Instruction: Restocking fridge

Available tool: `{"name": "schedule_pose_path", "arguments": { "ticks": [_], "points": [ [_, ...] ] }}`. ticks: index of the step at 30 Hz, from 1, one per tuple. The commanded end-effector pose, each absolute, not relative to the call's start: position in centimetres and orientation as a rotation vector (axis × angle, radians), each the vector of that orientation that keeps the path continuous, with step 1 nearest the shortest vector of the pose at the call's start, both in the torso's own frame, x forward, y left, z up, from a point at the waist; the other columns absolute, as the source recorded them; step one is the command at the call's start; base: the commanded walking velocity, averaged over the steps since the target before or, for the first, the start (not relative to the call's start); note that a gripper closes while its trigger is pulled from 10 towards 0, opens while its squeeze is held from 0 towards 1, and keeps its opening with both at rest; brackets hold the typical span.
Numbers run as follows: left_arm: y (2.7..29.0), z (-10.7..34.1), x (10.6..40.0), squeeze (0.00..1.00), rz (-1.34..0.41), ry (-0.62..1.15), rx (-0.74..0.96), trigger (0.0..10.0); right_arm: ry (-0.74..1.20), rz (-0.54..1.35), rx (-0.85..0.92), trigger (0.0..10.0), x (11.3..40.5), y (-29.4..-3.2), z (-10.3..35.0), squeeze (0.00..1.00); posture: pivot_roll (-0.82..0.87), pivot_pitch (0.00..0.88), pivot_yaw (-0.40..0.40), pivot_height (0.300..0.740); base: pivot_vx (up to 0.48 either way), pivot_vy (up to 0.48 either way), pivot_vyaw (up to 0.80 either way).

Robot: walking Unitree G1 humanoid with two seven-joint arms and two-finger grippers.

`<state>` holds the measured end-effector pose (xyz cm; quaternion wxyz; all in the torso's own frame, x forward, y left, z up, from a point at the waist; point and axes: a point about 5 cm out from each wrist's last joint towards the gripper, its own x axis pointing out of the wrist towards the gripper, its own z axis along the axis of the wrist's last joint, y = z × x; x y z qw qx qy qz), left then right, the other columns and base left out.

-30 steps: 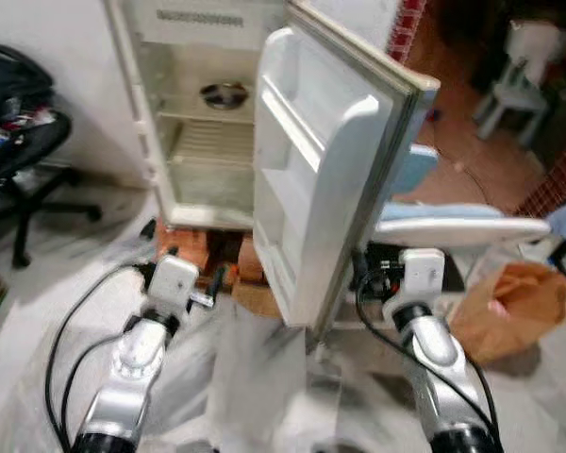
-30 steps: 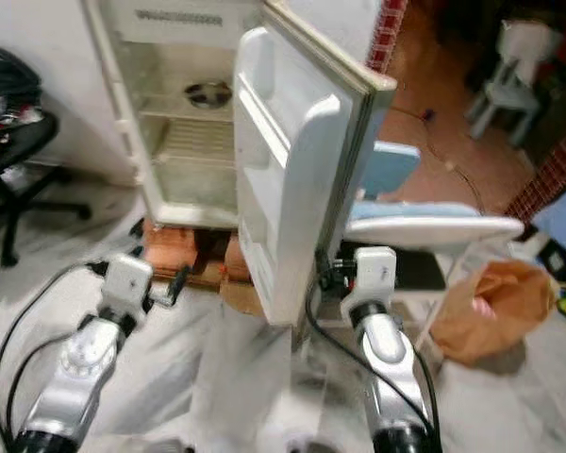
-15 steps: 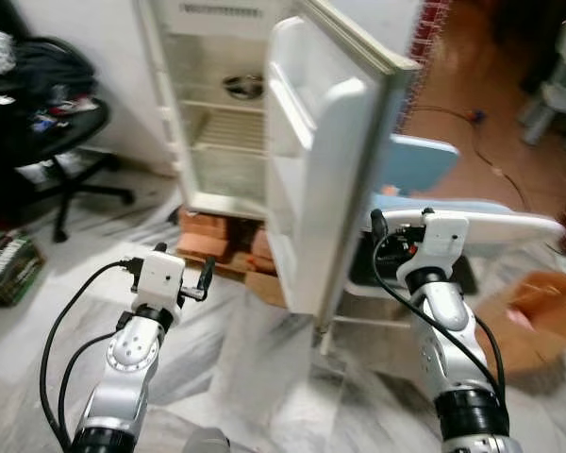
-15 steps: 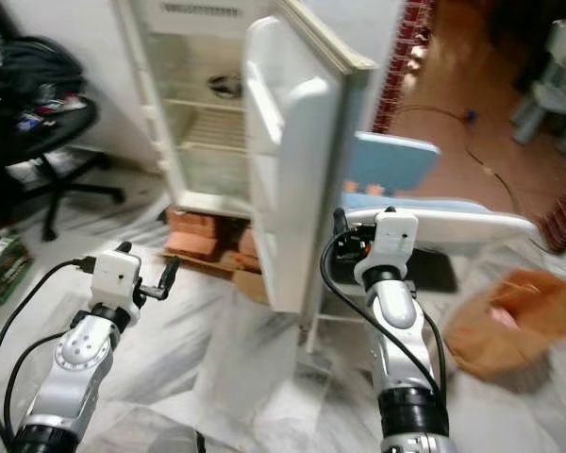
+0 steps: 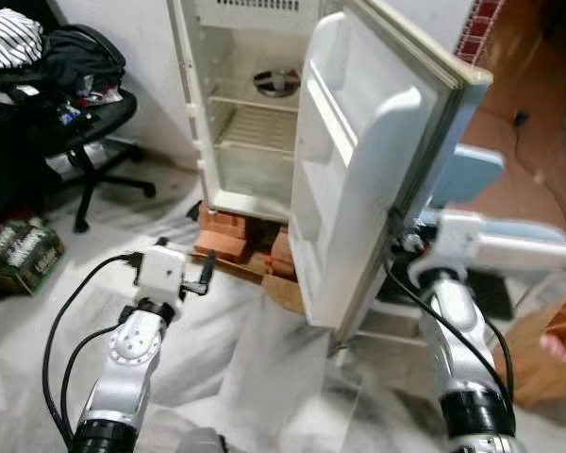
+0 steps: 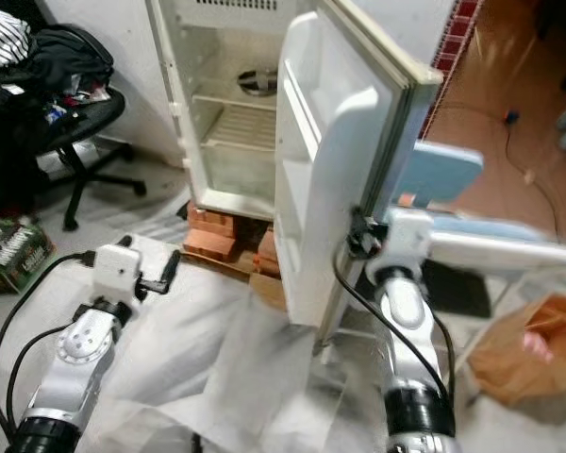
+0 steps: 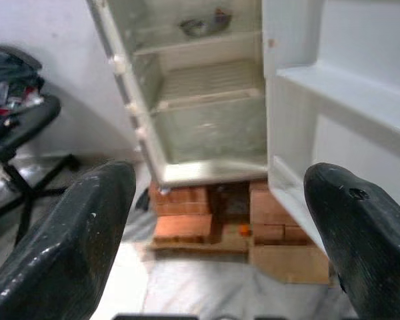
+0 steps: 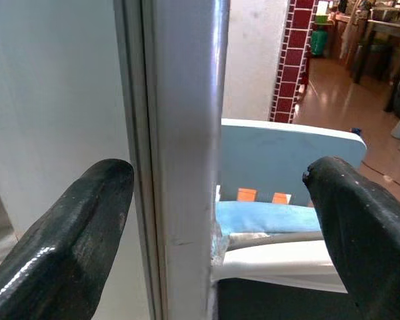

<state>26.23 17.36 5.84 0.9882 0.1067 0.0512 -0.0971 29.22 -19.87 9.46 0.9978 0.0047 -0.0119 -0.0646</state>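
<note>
The white fridge (image 5: 250,104) stands open on red bricks (image 5: 228,236), with a metal bowl (image 5: 275,81) on its upper shelf and the lower shelves bare. Its door (image 5: 358,189) swings out toward me, its door shelves empty. My right gripper (image 8: 217,220) is open at the door's outer edge (image 8: 187,167), which runs between its two fingers (image 8: 60,233). In the right eye view it sits just in front of that edge (image 6: 360,236). My left gripper (image 5: 204,272) is open and empty, held low in front of the bricks and pointing at the fridge interior (image 7: 207,127).
A black office chair (image 5: 85,118) piled with clothes stands to the left. A box of items (image 5: 19,250) lies on the floor beside it. A pale blue and white chair (image 5: 509,245) and a brown paper bag (image 5: 552,344) are to the right, behind the door.
The whole view has shifted as I move nearer the fridge. My right gripper has come up against the door's outer edge. The left arm keeps its pose.
</note>
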Motion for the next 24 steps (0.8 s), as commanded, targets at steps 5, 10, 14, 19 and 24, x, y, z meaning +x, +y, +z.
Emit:
{"name": "schedule_pose_path", "arguments": {
  "ticks": [5, 10, 14, 19, 24],
  "points": [
    [18.1, 5.8, 26.0, 0.0, -0.177, 0.119, 0.235, 10.0, -0.04, -0.124, 0.049, 10.0, 30.5, -19.1, 10.0, 0.0, 0.02, 0.0, -0.027, 0.74, 0.0, 0.0, 0.0],
    [18.2, 5.7, 25.6, 0.0, -0.176, 0.124, 0.24, 10.0, -0.075, -0.06, 0.072, 10.0, 32.8, -18.0, 11.5, 0.0, 0.05, 0.013, -0.03, 0.74, 0.0, 0.0, 0.0],
    [18.8, 5.6, 25.1, 0.0, -0.159, 0.135, 0.249, 10.0, -0.092, -0.058, 0.057, 10.0, 34.7, -17.7, 12.9, 0.0, 0.07, 0.017, -0.04, 0.74, 0.0, 0.0, 0.0],
    [19.1, 5.7, 24.6, 0.0, -0.134, 0.141, 0.257, 10.0, -0.101, -0.072, 0.05, 10.0, 36.4, -17.4, 14.1, 0.0, 0.1, 0.022, -0.055, 0.74, 0.0, 0.0, 0.0],
    [19.3, 5.7, 23.9, 0.0, -0.118, 0.15, 0.263, 10.0, -0.083, -0.083, 0.094, 10.0, 38.1, -16.8, 15.3, 0.0, 0.13, 0.041, -0.074, 0.74, 0.0, 0.0, 0.0]
  ]
}}
